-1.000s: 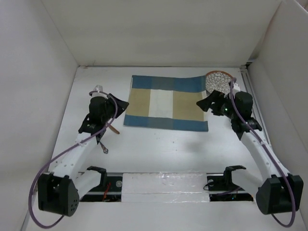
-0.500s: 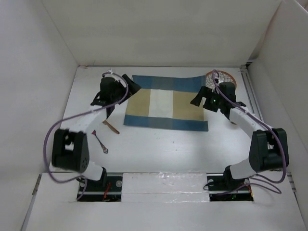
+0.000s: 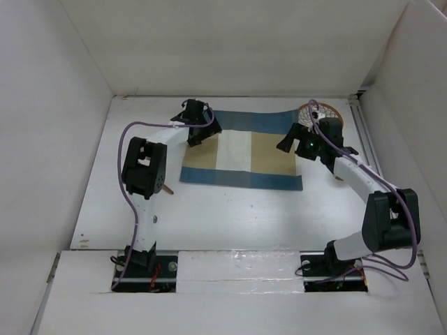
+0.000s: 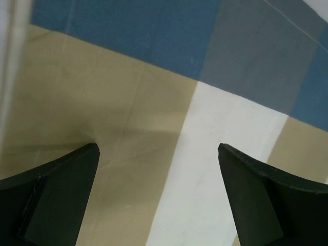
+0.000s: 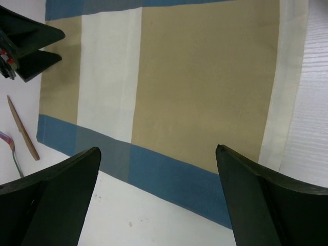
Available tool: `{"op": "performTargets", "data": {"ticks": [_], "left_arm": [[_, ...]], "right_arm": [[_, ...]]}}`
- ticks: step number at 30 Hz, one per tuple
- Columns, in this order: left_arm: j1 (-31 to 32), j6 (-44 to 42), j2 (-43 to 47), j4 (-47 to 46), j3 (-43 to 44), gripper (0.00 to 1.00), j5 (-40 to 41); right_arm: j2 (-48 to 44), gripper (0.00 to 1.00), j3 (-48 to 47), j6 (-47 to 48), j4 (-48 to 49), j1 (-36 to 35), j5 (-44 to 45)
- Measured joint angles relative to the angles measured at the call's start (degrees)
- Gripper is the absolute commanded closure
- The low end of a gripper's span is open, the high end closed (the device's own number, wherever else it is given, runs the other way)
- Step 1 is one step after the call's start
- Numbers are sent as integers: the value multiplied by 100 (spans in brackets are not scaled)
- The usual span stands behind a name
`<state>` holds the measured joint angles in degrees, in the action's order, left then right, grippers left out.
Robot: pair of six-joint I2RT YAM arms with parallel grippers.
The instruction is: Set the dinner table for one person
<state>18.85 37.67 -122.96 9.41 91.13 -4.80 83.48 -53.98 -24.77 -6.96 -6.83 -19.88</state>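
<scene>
Overhead and wrist views, near to far. The white tabletop [image 3: 237, 216] fills the enclosure and is bare at 6 o'clock. A wooden utensil [image 3: 167, 187] lies at 9 o'clock, just beside the near-left corner of the checked placemat [image 3: 241, 150], which is spread flat past centre toward 12 o'clock. The left pincer [image 4: 158, 148] hangs over the mat's 10 o'clock part, fingers apart and holding nothing. The right pincer [image 5: 157, 148] hangs over its 3 o'clock edge, likewise apart. A patterned plate [image 3: 305, 107] sits at 1 o'clock, partly hidden. Judged step: mat placement finishing. Next, the plate's rim must be gripped and carried to mat centre.
</scene>
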Motion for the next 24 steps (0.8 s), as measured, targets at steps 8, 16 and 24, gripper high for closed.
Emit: {"op": "performTargets", "data": {"ticks": [8,16,24], "left_arm": [[-70,219,90,-94,-195,0,400],[-107,522,466,-376,-807,0,680],[-85,625,651,-437,-1084,0,850]], "right_arm": [[-407,0,0,66,-61,289,-31],[-846,0,0,85,-170,527,-114],[-898,0,0,87,-205,527,-236]]}}
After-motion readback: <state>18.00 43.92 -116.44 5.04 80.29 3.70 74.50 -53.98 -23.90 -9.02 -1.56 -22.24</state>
